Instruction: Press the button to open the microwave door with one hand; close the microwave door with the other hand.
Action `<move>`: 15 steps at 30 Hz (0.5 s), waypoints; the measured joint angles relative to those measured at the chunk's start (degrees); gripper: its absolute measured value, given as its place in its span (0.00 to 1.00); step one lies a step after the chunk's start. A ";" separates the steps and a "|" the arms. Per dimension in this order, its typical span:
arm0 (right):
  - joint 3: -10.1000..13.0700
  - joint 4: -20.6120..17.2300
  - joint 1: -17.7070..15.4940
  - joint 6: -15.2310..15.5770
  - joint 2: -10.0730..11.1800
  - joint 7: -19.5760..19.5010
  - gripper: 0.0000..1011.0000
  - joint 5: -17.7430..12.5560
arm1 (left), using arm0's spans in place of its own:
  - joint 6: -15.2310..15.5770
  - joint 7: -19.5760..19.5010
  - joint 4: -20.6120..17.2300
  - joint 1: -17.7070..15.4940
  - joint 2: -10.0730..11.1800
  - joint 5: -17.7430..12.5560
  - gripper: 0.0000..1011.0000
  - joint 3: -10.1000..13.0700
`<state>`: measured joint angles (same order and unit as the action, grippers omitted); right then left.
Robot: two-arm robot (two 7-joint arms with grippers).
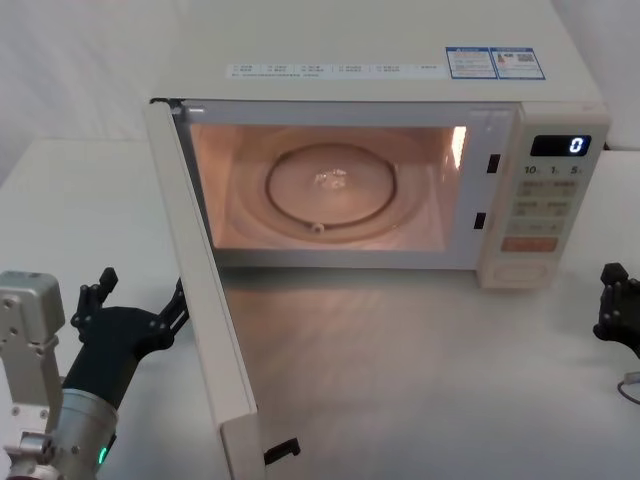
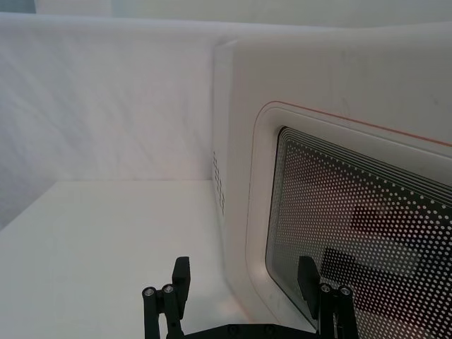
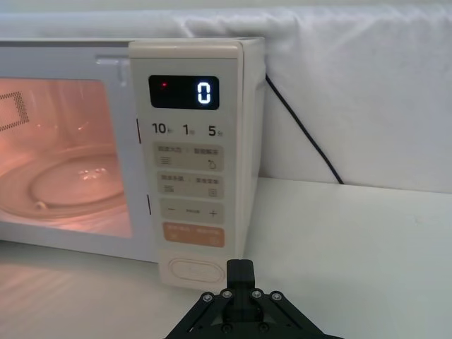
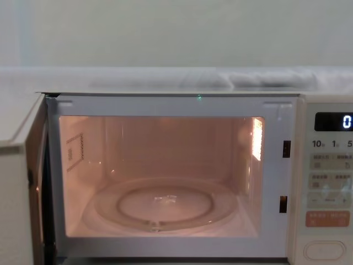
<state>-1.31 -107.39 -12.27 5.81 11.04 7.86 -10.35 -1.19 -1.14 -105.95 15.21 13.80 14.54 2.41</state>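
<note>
The microwave door [image 1: 205,310] stands swung wide open to the left, and its dark dotted window [image 2: 353,233] faces my left gripper. That left gripper [image 1: 143,295] [image 2: 244,275] is open beside the door's outer face, low over the table, with one finger [image 2: 307,277] close to the window. I cannot tell whether it touches. The cream pill-shaped button [image 3: 192,269] [image 1: 524,268] [image 4: 324,249] sits at the bottom of the control panel. My right gripper [image 1: 615,295] [image 3: 240,272] is shut and empty, low at the right and a little in front of the button.
The lit microwave cavity holds a glass turntable [image 1: 332,186]. The display [image 3: 183,92] reads 0. A black power cord [image 3: 304,131] runs down behind the oven's right side, and a thin cable [image 1: 630,388] hangs from the right arm's wrist, behind the gripper.
</note>
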 joint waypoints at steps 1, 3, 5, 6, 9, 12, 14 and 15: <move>-0.01 0.00 0.00 0.00 0.00 0.00 0.00 0.00 | 0.00 0.00 0.00 0.00 0.00 0.00 0.99 0.00; -0.04 0.00 0.00 0.00 0.00 0.01 0.00 0.00 | 0.00 0.00 0.00 0.00 0.00 0.00 0.99 0.00; -0.06 0.00 0.00 0.00 0.00 0.03 0.00 0.01 | 0.00 0.00 0.00 0.00 0.00 0.00 0.99 0.00; -0.07 0.00 0.00 0.00 0.00 0.04 0.00 0.00 | 0.00 0.00 0.00 0.00 0.00 0.00 0.99 0.00; -0.10 0.00 -0.01 0.00 0.00 0.07 0.04 0.01 | 0.00 0.00 0.00 0.00 0.00 0.00 0.99 0.00; -0.12 0.00 -0.02 0.00 -0.01 0.09 0.12 0.01 | 0.00 0.00 0.00 0.00 0.00 0.00 0.99 0.00; -0.14 0.00 -0.04 0.00 -0.01 0.11 0.17 0.01 | 0.00 0.00 0.00 0.00 0.00 0.00 0.99 0.00; -0.14 0.00 -0.04 -0.01 -0.01 0.12 0.19 0.01 | 0.00 0.00 0.00 0.00 0.00 0.00 0.99 0.00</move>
<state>-1.45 -107.39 -12.31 5.80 11.04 7.98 -10.35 -1.19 -1.14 -105.95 15.21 13.80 14.54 2.41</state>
